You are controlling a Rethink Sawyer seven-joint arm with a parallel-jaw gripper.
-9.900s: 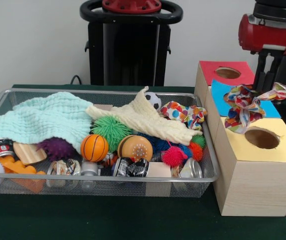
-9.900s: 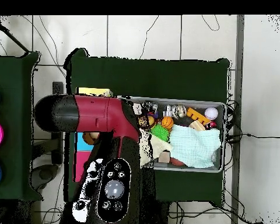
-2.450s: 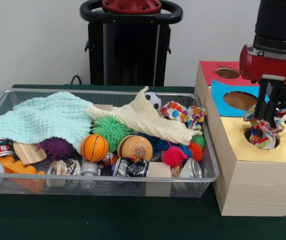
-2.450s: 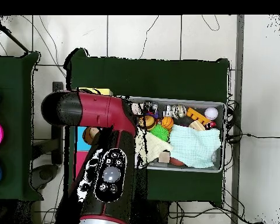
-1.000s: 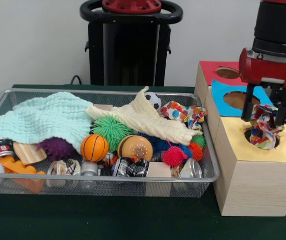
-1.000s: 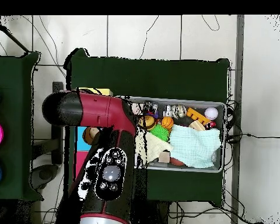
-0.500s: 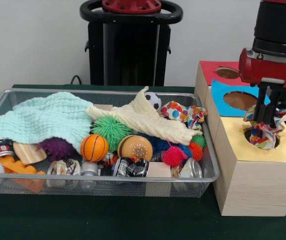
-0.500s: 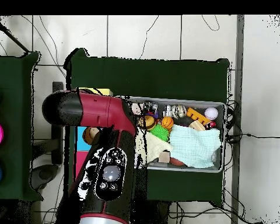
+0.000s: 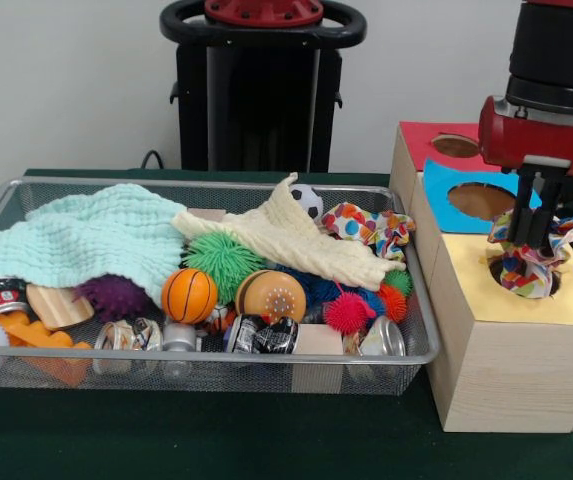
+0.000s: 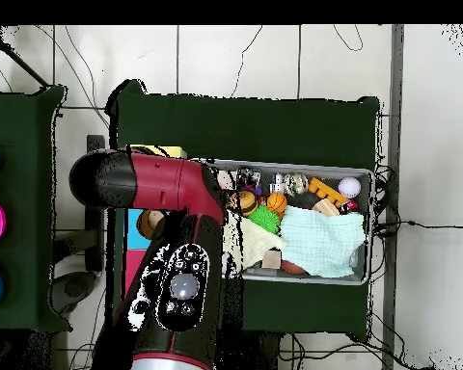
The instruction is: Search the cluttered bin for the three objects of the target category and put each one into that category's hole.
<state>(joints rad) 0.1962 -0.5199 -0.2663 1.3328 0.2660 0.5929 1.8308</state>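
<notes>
My gripper (image 9: 533,240) stands over the hole in the yellow box top (image 9: 571,305) at the right of the front view, shut on a multicoloured patterned cloth (image 9: 526,272). The cloth's lower part sags into that hole and its ends stick out to both sides. A second patterned cloth (image 9: 368,226) lies in the wire bin (image 9: 216,356) by its right wall. A mint cloth (image 9: 86,238) and a cream cloth (image 9: 288,240) drape over the other clutter. In the overhead view the red arm (image 10: 168,183) hides the gripper and most of the boxes.
The wooden box row also has a blue top (image 9: 436,190) and a red top (image 9: 421,135), each with a hole. The bin holds a small basketball (image 9: 188,295), spiky balls (image 9: 223,258), cans (image 9: 261,335) and wooden blocks (image 9: 318,340). From overhead the bin (image 10: 370,226) lies right of the arm.
The cloth was lowered to the yellow hole. Earlier the fingers stood apart around it; they have since shut on it. Bin contents unchanged.
</notes>
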